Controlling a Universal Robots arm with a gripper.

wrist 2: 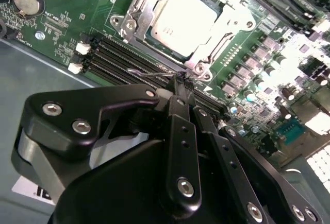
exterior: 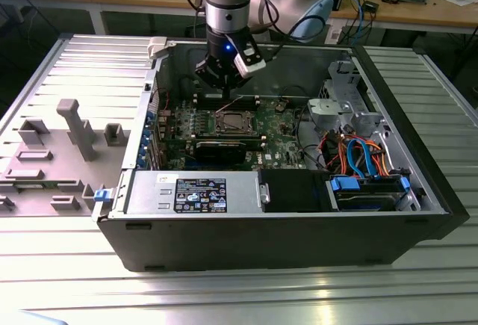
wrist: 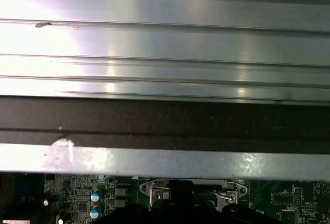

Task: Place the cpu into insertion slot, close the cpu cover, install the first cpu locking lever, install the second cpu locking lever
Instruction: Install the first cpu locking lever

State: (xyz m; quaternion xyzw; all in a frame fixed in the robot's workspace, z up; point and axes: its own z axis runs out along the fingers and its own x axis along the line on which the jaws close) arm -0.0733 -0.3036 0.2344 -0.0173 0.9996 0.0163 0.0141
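While the cpu [wrist 2: 188, 20] lies seated under its closed cpu cover [wrist 2: 140, 12], your gripper [wrist 2: 181, 86], fingers pinched shut, meets the thin wire locking lever [wrist 2: 154, 73] at the socket's near edge.

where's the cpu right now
In the second wrist view the cpu sits in the socket under the cpu cover, just beyond the gripper and beside the black memory slots.

I see the cpu [wrist 2: 181, 20] with a dull, matt silver metal top, framed by the shinier cpu cover [wrist 2: 149, 7]; beside it, glossy green circuit board [wrist 2: 62, 23], above the gripper [wrist 2: 180, 87] in smooth matt black.
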